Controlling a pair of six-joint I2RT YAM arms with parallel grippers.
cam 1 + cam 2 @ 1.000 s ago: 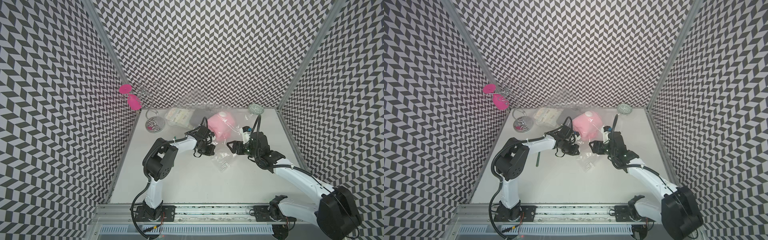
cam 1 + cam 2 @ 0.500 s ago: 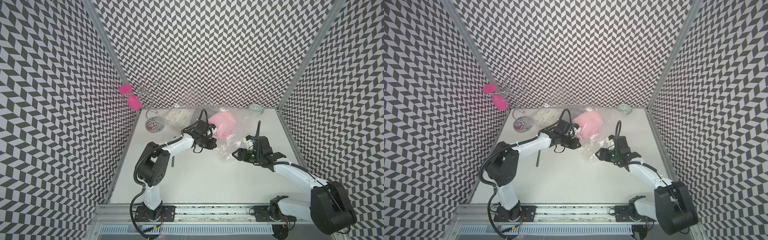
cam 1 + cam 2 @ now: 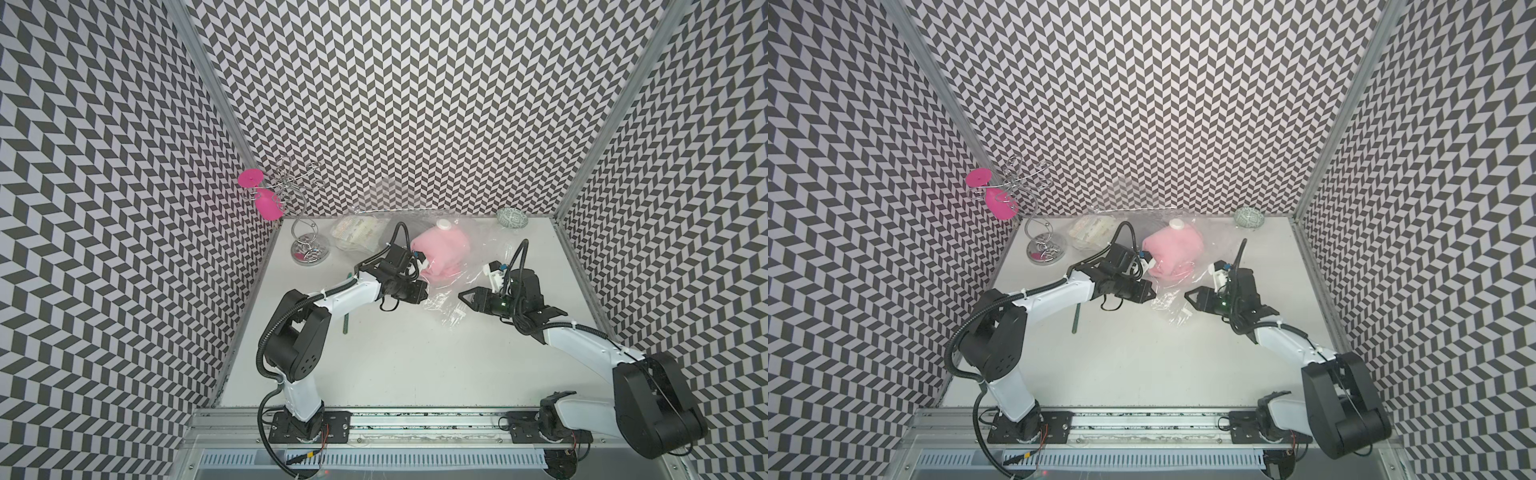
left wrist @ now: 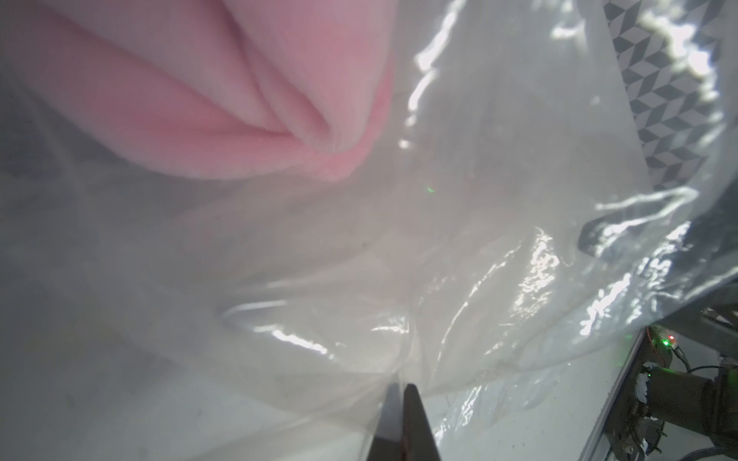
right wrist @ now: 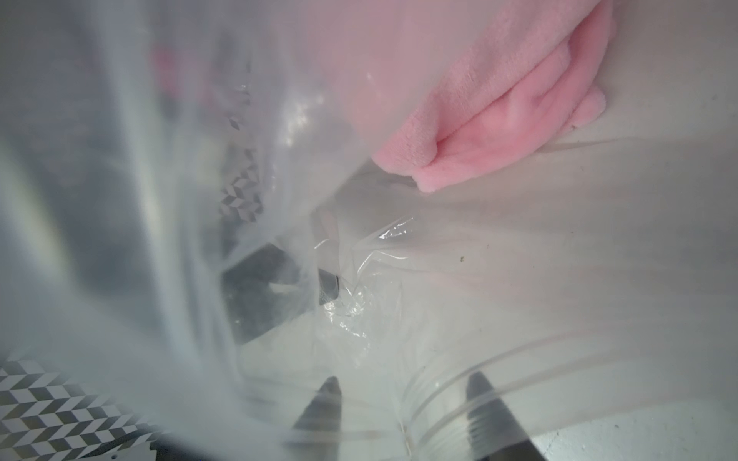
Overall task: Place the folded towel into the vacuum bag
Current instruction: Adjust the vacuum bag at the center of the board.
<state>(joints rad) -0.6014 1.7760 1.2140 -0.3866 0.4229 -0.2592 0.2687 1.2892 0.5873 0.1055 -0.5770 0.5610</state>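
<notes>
Over the last second the left arm's elbow has swung out toward the side wall, while both grippers have stayed at the bag's near edge. The left gripper [image 4: 399,389] has its jaws pressed together on a fold of the vacuum bag [image 4: 499,247], pinching the clear film. The right gripper [image 5: 403,379] has its jaws standing apart, blurred behind the film, with a ridged strip of the bag running across between them; whether they touch it I cannot tell. In both top views the two grippers face each other across the bag's crumpled near end, close but apart.

Beyond them the pink towel [image 3: 442,253] lies folded inside the bag, showing through the glossy film. The white valve cap [image 3: 444,224] sits on the bag's upper face over the towel's far end. The bag rests on the white worktop [image 3: 415,365], and its far end rises against the back wall.

To the left are a wire stand [image 3: 307,245] holding pink discs [image 3: 250,178] and a soft packet [image 3: 357,232]. A green stick [image 3: 347,322] lies beside the left arm, and a small patterned bowl [image 3: 512,218] sits in the far right corner.
</notes>
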